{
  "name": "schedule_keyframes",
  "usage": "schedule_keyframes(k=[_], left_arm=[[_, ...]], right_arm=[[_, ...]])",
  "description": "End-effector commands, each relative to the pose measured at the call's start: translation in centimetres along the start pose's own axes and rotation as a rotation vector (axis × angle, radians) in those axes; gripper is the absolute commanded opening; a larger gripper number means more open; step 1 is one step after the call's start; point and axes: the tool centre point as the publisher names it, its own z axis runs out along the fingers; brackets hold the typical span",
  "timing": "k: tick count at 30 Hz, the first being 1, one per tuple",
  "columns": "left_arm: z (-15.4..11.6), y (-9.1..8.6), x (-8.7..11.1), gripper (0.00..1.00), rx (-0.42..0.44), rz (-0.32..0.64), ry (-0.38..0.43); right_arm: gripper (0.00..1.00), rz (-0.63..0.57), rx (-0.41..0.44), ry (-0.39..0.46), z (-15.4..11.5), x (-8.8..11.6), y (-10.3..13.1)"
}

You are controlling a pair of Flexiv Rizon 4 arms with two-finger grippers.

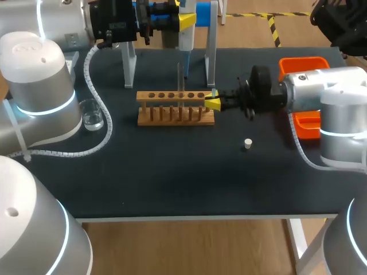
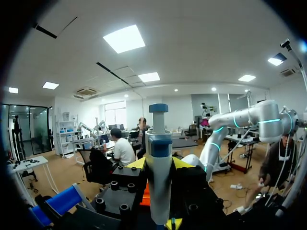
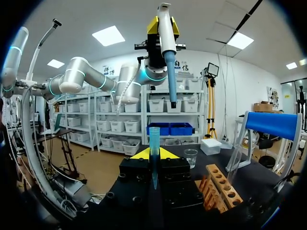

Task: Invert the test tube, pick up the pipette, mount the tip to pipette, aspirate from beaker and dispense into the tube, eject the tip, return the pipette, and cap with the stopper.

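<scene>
Bench note: I work over a desk [image 1: 172, 189] with a dark matte top, a pale front edge and a white leg under its near right corner. The top is evenly lit.

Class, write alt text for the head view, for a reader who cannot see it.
The left gripper holds a pipette upright near a wooden test tube rack at mid-table, while the right gripper holds a tip at the rack's right end. A beaker stands left of the rack; a white stopper lies on the table nearer the right arm.
</scene>
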Motion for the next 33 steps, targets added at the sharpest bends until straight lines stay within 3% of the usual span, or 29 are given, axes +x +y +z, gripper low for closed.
schedule_keyframes(k=[1, 33], left_arm=[[-0.1, 0.0, 0.0, 0.0, 0.004, 0.001, 0.001], [-0.1, 0.0, 0.0, 0.0, 0.004, 0.001, 0.001]], right_arm=[[0.0, 0.0, 0.001, 0.006, 0.6, -0.5, -0.1], [0.0, 0.015, 0.0, 0.01, 4.4, -1.7, 0.5]])
